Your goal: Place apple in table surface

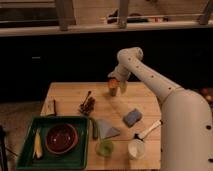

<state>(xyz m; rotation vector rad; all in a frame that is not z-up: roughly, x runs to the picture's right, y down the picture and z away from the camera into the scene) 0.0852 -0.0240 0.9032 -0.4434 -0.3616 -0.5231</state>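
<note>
Gripper [114, 89] over far edge of tabletop [70, 95] - jaws open near apple [113, 83]. Bare planks lie directly beneath apple - likely straight lowering, then grasp.

I see the counter [70, 95] as light tan, striped with parallel planks. The tray [55, 119] is green. Inside it are a dark red bowl [61, 138] and a yellow strip [37, 145]. Just right of the tray sits a pale green cup [105, 148], further right a white cup [135, 148], and a blue sponge [132, 117] above that. Well beyond the tray to the right, the white arm [150, 80] puts its pale pincer [115, 89] at the orange-red apple [113, 83].
</note>
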